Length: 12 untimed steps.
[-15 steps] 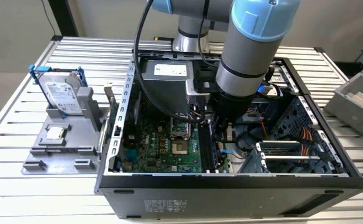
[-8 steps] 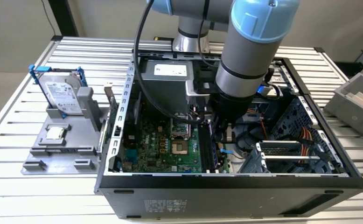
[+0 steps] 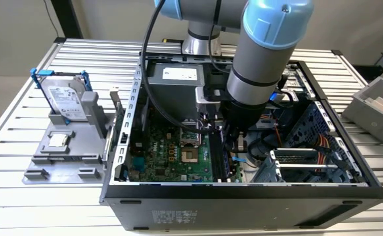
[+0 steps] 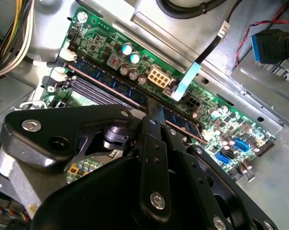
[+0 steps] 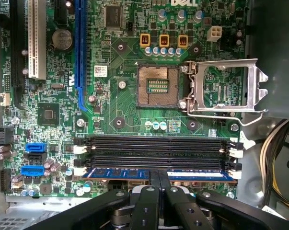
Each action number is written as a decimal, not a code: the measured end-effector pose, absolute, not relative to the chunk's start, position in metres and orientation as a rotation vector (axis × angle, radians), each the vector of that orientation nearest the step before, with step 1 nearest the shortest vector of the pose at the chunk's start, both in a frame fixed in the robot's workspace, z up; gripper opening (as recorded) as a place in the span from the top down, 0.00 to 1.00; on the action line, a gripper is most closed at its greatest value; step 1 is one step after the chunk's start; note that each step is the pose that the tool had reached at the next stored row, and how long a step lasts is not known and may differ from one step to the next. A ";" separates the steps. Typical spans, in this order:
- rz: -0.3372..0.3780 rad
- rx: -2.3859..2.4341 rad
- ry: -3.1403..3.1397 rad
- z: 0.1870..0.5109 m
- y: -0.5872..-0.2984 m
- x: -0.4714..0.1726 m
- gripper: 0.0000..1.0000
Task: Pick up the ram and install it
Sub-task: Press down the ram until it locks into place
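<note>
Black articulated gripper [image 5: 158, 184] sits low inside the open desktop case, its two slim fingers [image 5: 152, 203] drawn close together and pressed down on the long, thin bluish-green circuit-board stick of ram [image 5: 120, 173] near the middle of its length. In the first wrist view the ram lies directly beneath the jaws, its long axis running straight across their closing direction and parallel to the three empty long black memory slots [image 5: 156, 142] that lie just beyond it. It stands in the slot row nearest the gripper; whether it is fully pressed home, or its end latches are closed, cannot be told.

Beyond the slots, on the green motherboard [image 5: 115, 103], the square processor socket [image 5: 157, 86] stands empty, its silver metal retention frame [image 5: 225, 86] swung open beside it.

In the second wrist view the ram [image 4: 110, 80] runs on a diagonal away from the fingers [image 4: 154, 125], which meet it at mid-length, with a pale blue flat cable [image 4: 187, 81] crossing the board behind.

From the exterior view, the grey and light-blue robot arm [image 3: 264, 54] reaches down into the black computer case [image 3: 244, 191], while a silver hard drive in a blue frame [image 3: 67, 101] rests on a grey fixture on the slatted metal table [image 3: 20, 196], well apart at the exterior view's left.
</note>
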State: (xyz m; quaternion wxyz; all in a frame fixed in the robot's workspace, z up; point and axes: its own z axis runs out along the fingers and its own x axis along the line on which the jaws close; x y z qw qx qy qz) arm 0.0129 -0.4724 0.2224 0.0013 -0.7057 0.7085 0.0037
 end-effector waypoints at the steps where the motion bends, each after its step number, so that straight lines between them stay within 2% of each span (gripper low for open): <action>1: 0.012 -2.215 2.224 0.222 -0.472 0.013 1.00; 12: 0.013 -2.215 2.224 0.220 -0.472 0.013 1.00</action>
